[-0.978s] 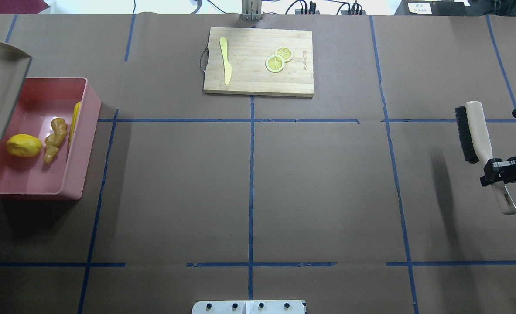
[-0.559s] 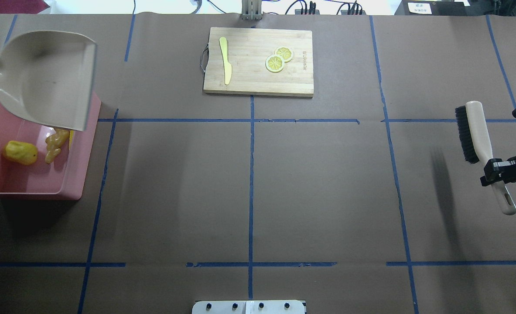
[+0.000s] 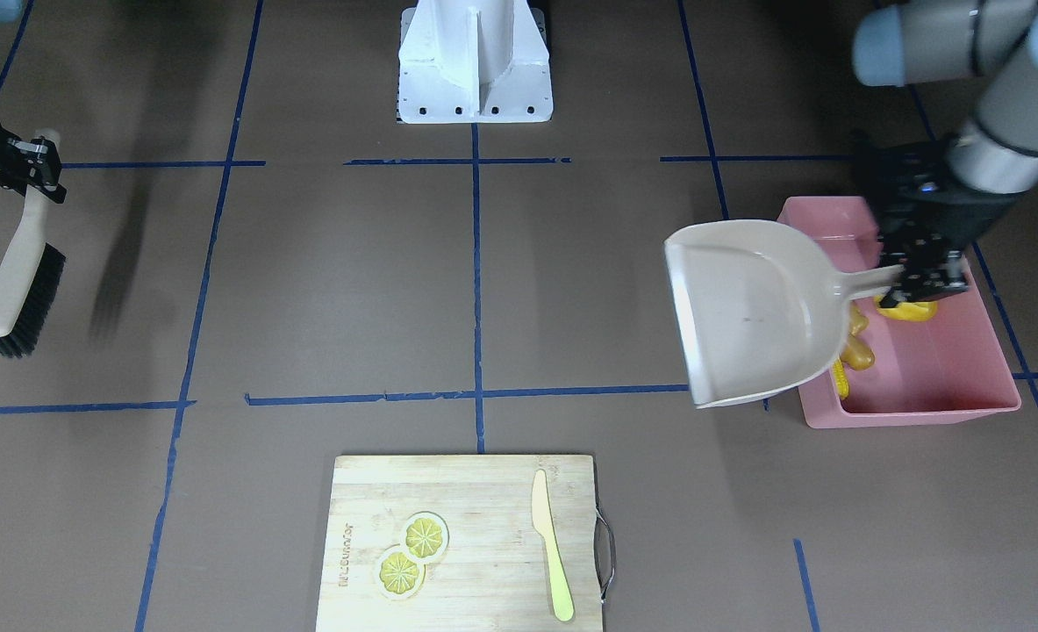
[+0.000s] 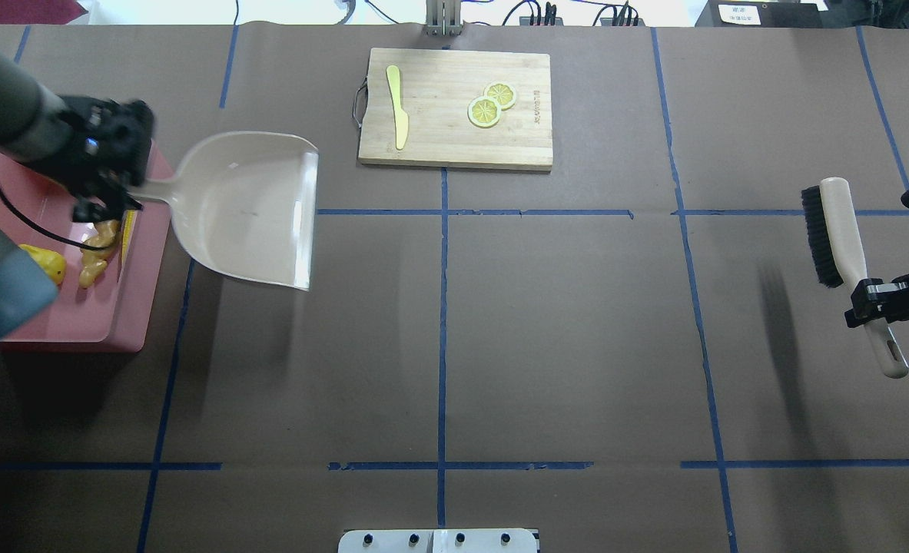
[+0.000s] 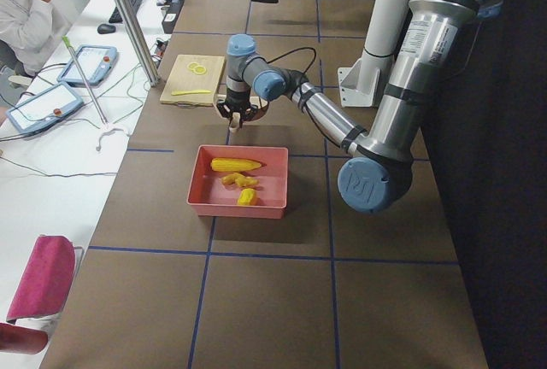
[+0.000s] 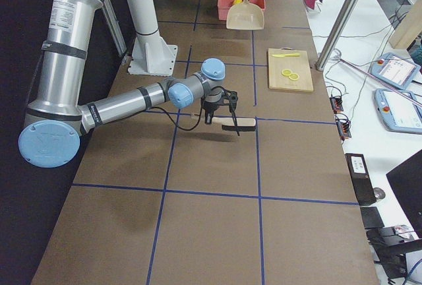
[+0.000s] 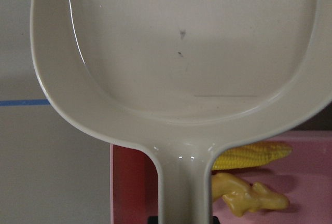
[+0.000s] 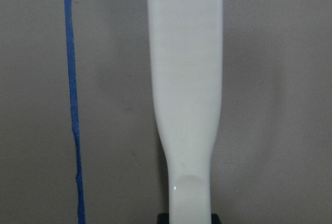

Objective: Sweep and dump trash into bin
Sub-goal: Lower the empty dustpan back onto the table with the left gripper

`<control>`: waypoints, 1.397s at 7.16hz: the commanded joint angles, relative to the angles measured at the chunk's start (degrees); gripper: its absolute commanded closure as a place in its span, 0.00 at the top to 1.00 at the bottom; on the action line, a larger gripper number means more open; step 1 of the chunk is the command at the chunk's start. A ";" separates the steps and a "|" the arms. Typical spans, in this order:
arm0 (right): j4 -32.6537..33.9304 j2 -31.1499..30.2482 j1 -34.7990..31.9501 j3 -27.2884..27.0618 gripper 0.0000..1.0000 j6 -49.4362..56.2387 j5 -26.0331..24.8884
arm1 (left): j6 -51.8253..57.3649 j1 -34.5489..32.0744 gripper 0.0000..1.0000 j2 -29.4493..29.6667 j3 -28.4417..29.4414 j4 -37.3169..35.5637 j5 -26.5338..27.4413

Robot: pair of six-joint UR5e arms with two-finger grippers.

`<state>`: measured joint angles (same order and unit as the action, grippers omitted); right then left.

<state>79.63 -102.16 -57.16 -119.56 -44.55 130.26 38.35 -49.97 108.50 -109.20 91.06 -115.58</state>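
The pink bin (image 4: 77, 319) stands at the table's left edge. In it lie the trash pieces: the yellow corn cob (image 7: 249, 155), the rounded yellow lump (image 4: 51, 263) and the tan ginger root (image 4: 94, 257). My left gripper (image 4: 108, 203) is shut on the handle of the beige dustpan (image 4: 247, 207). It holds the empty pan roughly level, above the table just right of the bin. My right gripper (image 4: 877, 299) is shut on the handle of the black-bristled brush (image 4: 834, 230) at the far right, above the table.
A wooden cutting board (image 4: 454, 107) lies at the back centre with a pale yellow knife (image 4: 397, 104) and two lemon slices (image 4: 491, 104) on it. Blue tape lines cross the brown table. The robot base (image 3: 475, 61) is at the near edge.
The dustpan has swung from being tipped over the bin to the right and now sits level beside it. The left arm has come into the overhead view. The right arm and brush have not moved.
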 commanded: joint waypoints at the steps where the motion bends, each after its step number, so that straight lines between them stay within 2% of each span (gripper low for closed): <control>1: 0.00 0.12 0.03 0.64 0.01 0.08 -0.18 | -9.41 12.30 0.05 3.38 -0.22 0.00 6.31; 3: 0.00 0.12 0.03 1.26 0.02 -0.01 -0.18 | -9.88 16.20 0.05 4.17 0.39 0.17 9.75; 10: -0.09 0.39 0.03 1.00 0.02 -0.10 -0.18 | -14.52 17.71 0.11 5.40 2.41 0.26 9.94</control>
<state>79.55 -101.86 -57.13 -118.37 -44.64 130.08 25.08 -32.31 113.86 -106.94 91.38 -105.71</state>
